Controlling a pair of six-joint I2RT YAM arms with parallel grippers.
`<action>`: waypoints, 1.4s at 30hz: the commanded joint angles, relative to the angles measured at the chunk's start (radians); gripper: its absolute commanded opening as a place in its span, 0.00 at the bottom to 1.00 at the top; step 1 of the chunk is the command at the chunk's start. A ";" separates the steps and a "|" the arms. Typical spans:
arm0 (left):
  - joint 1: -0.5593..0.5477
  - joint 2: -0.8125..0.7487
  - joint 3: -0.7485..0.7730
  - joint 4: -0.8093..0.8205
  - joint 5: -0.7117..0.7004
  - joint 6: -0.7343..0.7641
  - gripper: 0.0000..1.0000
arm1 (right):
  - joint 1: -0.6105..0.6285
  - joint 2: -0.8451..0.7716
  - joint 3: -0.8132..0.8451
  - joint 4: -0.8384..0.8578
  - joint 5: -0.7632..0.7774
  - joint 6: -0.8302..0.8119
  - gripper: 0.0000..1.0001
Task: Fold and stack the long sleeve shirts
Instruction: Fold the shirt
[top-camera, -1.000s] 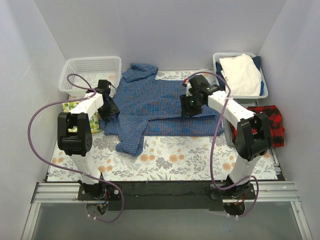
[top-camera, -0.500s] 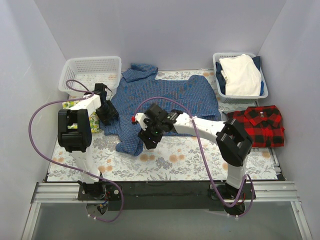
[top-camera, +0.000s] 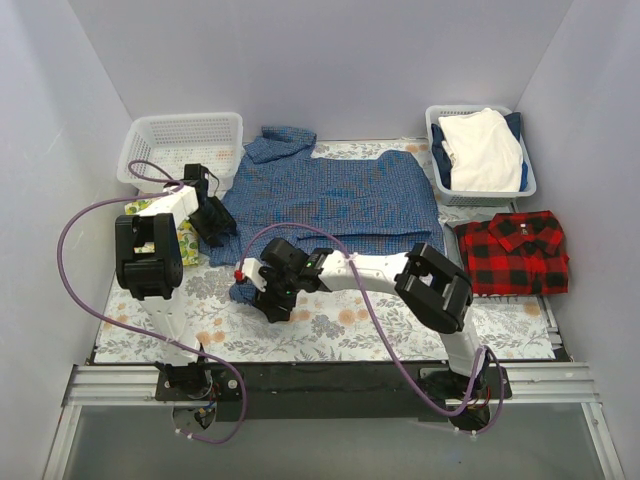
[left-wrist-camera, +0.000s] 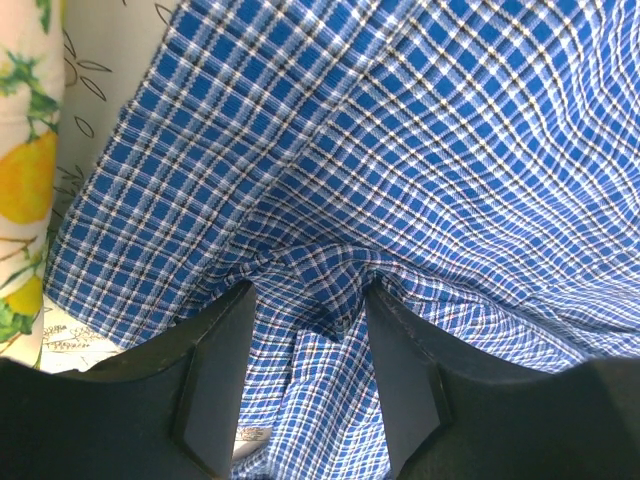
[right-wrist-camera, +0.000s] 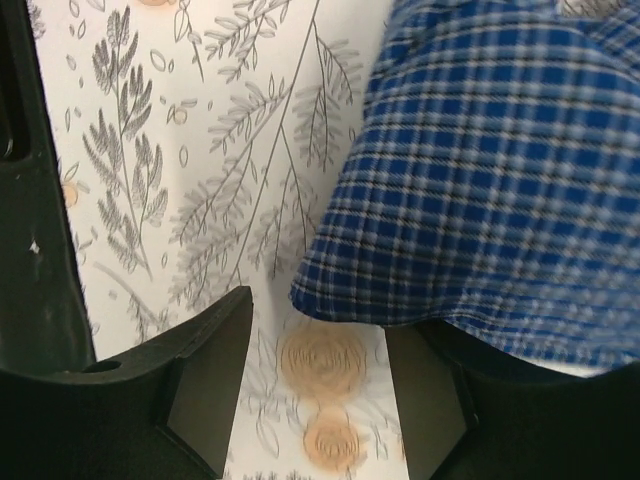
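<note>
The blue fine-check shirt (top-camera: 330, 195) lies spread open at the back middle, collar at the far left. One sleeve trails toward me to a cuff (top-camera: 250, 287). My left gripper (top-camera: 212, 222) presses on the shirt's left edge. Its jaws stand apart over a puckered fold of blue cloth (left-wrist-camera: 400, 150), not clamped (left-wrist-camera: 308, 295). My right gripper (top-camera: 274, 298) is open low over the table beside the cuff. The cuff edge (right-wrist-camera: 500, 180) lies just past the fingers and over the right one (right-wrist-camera: 320, 335). The red-and-black plaid shirt (top-camera: 515, 252) lies folded at the right.
An empty white basket (top-camera: 180, 140) stands at the back left. A second basket (top-camera: 525, 185) at the back right holds a white garment. A lemon-print cloth (top-camera: 150, 212) lies by the left arm, also seen in the left wrist view (left-wrist-camera: 25, 180). A floral cloth (top-camera: 400, 320) covers the table.
My right arm has swung from the shirt's right side across to the front left, down by the trailing sleeve cuff. The shirt body now lies flatter. The left gripper has barely moved.
</note>
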 joint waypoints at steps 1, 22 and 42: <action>0.014 0.030 0.004 0.039 0.001 -0.007 0.48 | 0.013 0.048 0.037 0.167 0.043 0.035 0.64; 0.039 -0.045 -0.045 0.044 -0.024 -0.001 0.52 | -0.075 -0.301 -0.095 0.256 0.183 0.183 0.01; 0.037 -0.001 -0.036 0.042 -0.027 0.000 0.54 | -0.043 -0.107 -0.138 0.241 -0.060 0.085 0.58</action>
